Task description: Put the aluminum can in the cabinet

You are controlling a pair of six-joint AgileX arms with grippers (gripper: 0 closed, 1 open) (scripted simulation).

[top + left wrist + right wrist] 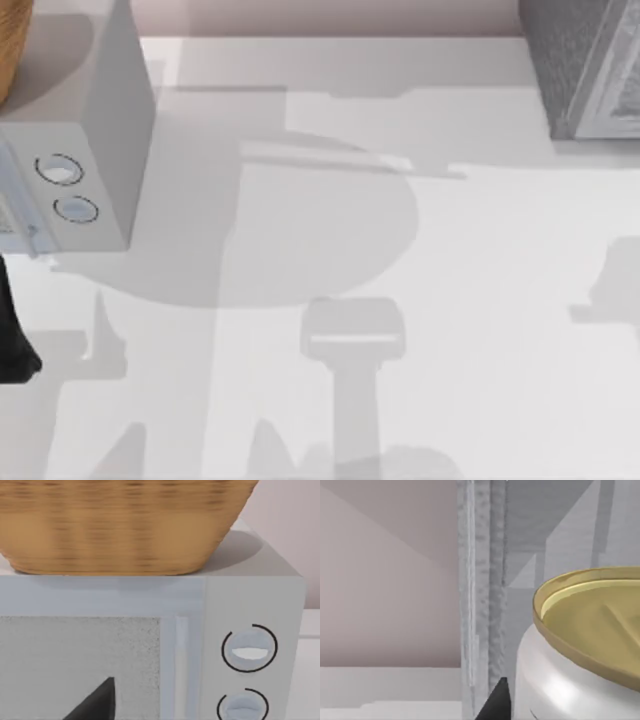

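Note:
The aluminum can (580, 645), white-bodied with a dull gold top, looms close in the right wrist view. One dark fingertip (495, 702) of my right gripper lies against its side, so the gripper appears shut on it. Just behind the can rises the cabinet's pale framed front edge (480, 580). From above, the cabinet (585, 70) stands at the table's far right corner, dark grey and speckled. My left arm (15, 340) is parked at the table's left edge, and one of its dark fingertips (97, 702) points at the pale grey box.
A smooth pale grey box with two round knobs (80, 150) stands at the far left, carrying a wicker basket (120, 525) on its top. Arm shadows lie across the white table (330, 250).

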